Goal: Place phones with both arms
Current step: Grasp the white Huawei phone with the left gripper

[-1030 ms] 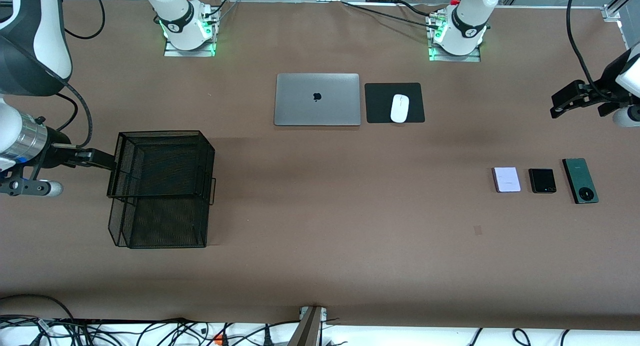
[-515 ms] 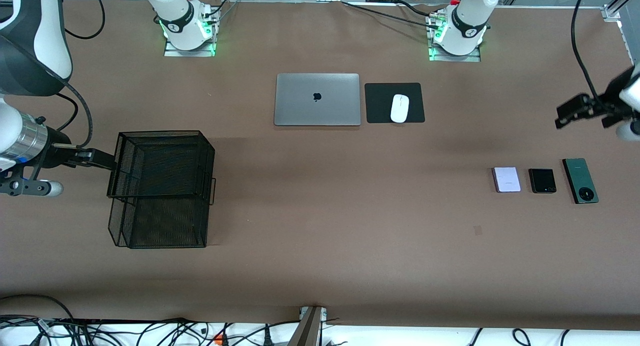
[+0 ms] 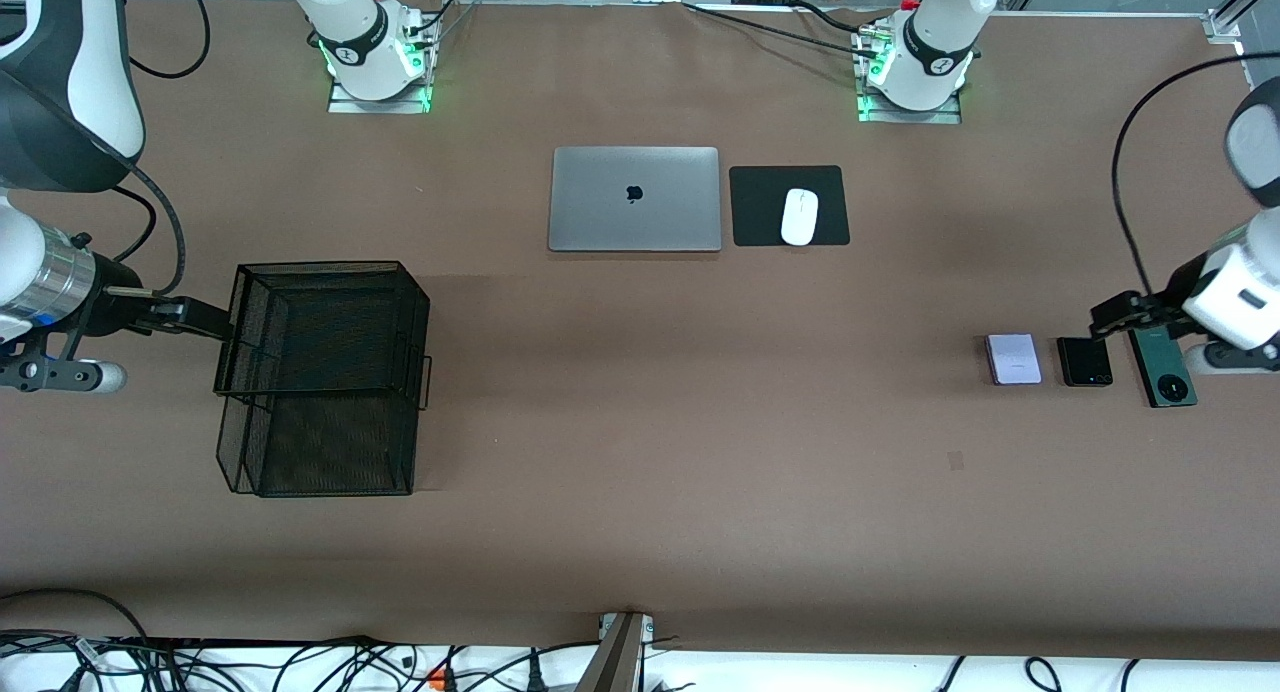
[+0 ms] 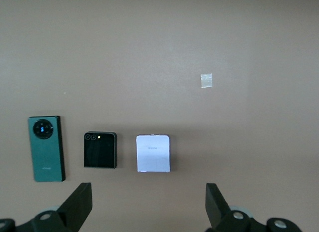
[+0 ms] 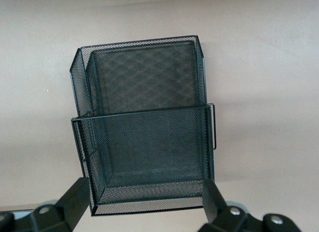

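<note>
Three phones lie flat in a row near the left arm's end of the table: a pale lilac one (image 3: 1013, 359) (image 4: 153, 153), a black one (image 3: 1085, 362) (image 4: 100, 150) and a longer dark green one (image 3: 1161, 370) (image 4: 47, 148). My left gripper (image 3: 1112, 318) (image 4: 148, 193) hangs open over the table high above the phones, with nothing between its fingers. My right gripper (image 3: 195, 318) (image 5: 145, 188) is open and empty over the edge of a black wire-mesh basket (image 3: 330, 268) (image 5: 144, 110) at the right arm's end.
A closed silver laptop (image 3: 634, 199) and a white mouse (image 3: 799, 216) on a black pad (image 3: 760, 207) lie between the arm bases. A small tape mark (image 3: 955, 460) (image 4: 206, 80) sits nearer the front camera than the phones.
The left gripper has swung down from over bare table to a point still high above the phones. The right arm and the phones have not moved.
</note>
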Controlling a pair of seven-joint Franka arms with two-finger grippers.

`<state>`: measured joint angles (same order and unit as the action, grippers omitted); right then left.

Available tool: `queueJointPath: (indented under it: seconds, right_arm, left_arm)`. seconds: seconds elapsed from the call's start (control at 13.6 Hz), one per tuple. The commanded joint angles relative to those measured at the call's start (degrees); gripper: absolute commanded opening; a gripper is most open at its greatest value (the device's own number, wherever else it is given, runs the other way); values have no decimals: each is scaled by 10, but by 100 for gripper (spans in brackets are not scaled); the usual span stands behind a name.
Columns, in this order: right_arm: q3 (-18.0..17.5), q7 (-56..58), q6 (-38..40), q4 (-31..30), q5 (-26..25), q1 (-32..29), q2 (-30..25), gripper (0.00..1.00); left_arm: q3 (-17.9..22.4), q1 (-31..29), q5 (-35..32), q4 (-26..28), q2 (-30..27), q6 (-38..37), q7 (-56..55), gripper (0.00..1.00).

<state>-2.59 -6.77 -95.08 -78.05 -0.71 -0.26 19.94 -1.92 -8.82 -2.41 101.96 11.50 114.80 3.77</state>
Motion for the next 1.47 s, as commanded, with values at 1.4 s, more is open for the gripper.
queueJointPath:
  seconds: [1.4]
  right_arm:
    - [-4, -9, 10, -2, 2, -4, -6, 100]
  left_arm:
    - [-2, -42, 9, 249, 156, 497, 5, 100]
